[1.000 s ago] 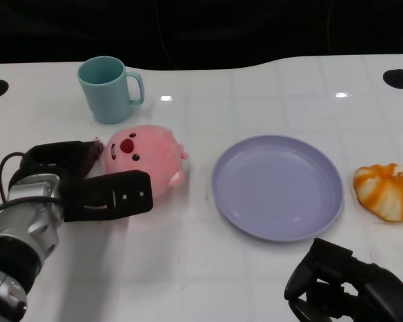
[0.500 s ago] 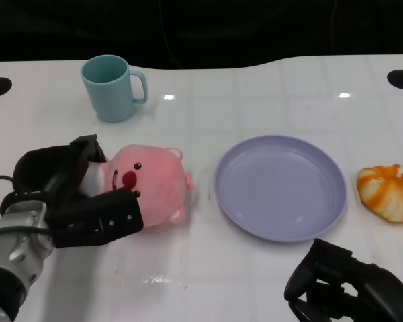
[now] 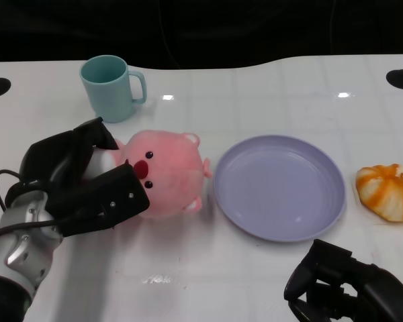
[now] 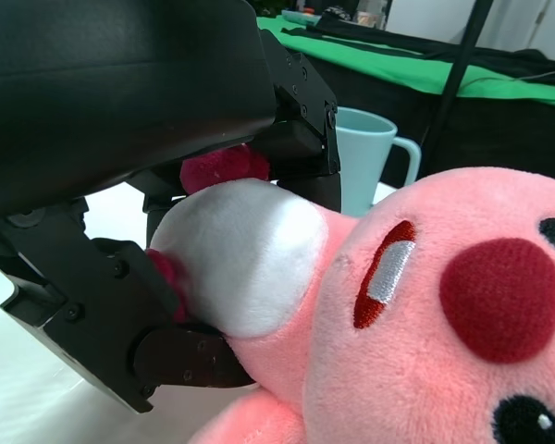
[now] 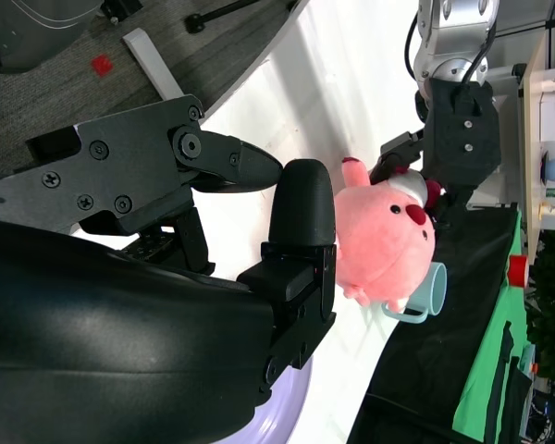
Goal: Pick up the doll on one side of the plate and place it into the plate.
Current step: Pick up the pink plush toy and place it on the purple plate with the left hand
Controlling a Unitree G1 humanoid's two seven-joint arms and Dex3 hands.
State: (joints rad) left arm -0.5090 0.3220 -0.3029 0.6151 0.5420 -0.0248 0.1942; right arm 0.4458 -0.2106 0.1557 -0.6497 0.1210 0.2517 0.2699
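The white table (image 3: 269,268) carries a lavender plate (image 3: 278,186), with the pink plush doll (image 3: 166,176) just beside its left rim, clasped by the left hand (image 3: 80,178), whose fingers close around its body. The right hand (image 3: 342,285) rests low near the table's front edge, fingers curled in on nothing. A teal mug (image 3: 111,87) stands behind the doll and an orange-and-white plush (image 3: 387,190) lies right of the plate.

- The doll (image 3: 164,176) is covered in soft pink plush cloth.
- The plate (image 3: 278,186) is smooth, glossy plastic.
- The table (image 3: 255,87) is glossy white.
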